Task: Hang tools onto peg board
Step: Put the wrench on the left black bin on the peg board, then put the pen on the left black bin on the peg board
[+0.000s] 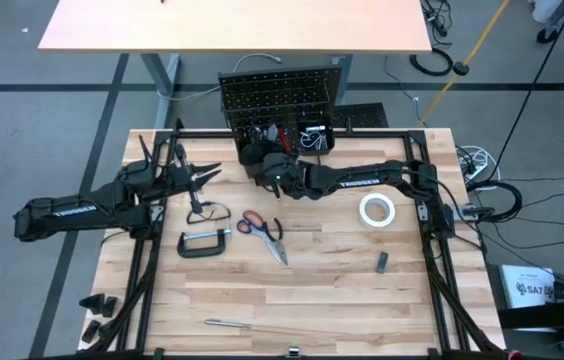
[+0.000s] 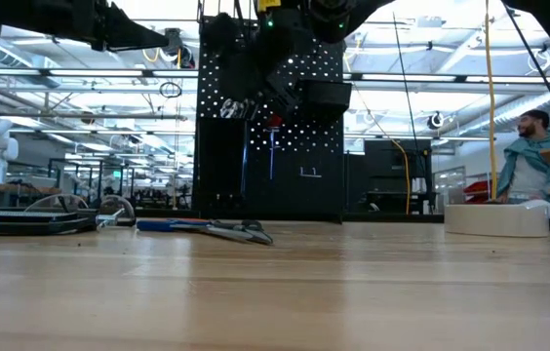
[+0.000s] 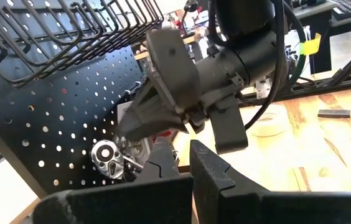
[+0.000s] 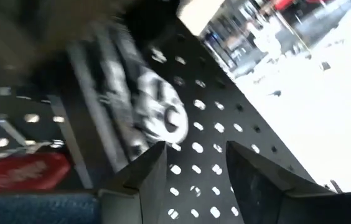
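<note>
The black peg board (image 1: 282, 98) stands upright at the table's far middle, with small bins at its foot. My right gripper (image 4: 197, 174) is open right in front of the board's face, and it also shows in the high view (image 1: 254, 156). A silver ratchet wrench (image 4: 160, 115) lies against the board just beyond its fingertips, with a red tool (image 4: 23, 171) beside it. My left gripper (image 1: 207, 172) is closed, above the table left of the board. A black C-clamp (image 1: 205, 243), scissors and pliers (image 1: 262, 228), safety glasses (image 1: 207, 212) and a white tape roll (image 1: 376, 210) lie on the table.
A small dark block (image 1: 383, 262) lies at the right. A thin metal tool (image 1: 227, 323) lies near the front edge. A wire basket (image 3: 70, 31) is at the board's top. A person (image 2: 529, 156) stands in the room beyond the table's right side.
</note>
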{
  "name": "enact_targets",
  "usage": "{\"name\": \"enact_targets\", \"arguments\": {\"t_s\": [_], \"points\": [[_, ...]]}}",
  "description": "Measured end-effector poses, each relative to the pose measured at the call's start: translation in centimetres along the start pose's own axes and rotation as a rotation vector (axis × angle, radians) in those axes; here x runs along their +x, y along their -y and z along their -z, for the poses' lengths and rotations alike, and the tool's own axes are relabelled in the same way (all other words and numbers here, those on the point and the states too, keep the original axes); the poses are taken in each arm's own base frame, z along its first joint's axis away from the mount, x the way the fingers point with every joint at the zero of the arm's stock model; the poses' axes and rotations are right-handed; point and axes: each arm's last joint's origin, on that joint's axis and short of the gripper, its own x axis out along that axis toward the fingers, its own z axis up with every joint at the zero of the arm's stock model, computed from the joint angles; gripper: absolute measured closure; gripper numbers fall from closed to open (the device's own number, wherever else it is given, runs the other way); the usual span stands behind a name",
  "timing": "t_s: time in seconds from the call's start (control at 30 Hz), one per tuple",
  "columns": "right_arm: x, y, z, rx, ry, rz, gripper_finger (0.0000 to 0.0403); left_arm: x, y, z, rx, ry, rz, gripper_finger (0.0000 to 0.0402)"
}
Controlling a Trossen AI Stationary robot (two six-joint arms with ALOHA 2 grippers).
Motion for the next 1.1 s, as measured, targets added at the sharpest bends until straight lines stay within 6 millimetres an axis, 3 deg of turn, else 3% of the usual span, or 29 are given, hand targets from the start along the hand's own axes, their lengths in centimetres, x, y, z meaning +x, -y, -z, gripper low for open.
{"name": "enact_targets", "arguments": {"t_s": [0.27,0.5,0.7,0.87,1.1], "points": [[-2.3,2.6,0.0,0.222,-0.045,0.16,0.0249,0.0,0.0,0.0,-0.001,0.0,0.0,0.0402],[-5.7,4.0,-1.8,0.72,0.002,0.186,0.025,0.0,0.0,0.0,-0.091,0.005,0.003,0.0402],[-9.0,4.1,-4.4,1.043,0.105,0.116,0.025,0.0,0.6,-0.1,-0.281,0.032,0.193,0.0402],[-11.7,3.4,-7.1,1.331,0.401,-0.072,0.025,0.1,1.4,1.1,-0.455,-0.114,0.34,0.0402],[-14.2,3.6,-9.3,1.592,1.145,-0.661,0.025,-0.1,4.2,2.9,-0.57,-0.239,0.597,0.0402]]}}
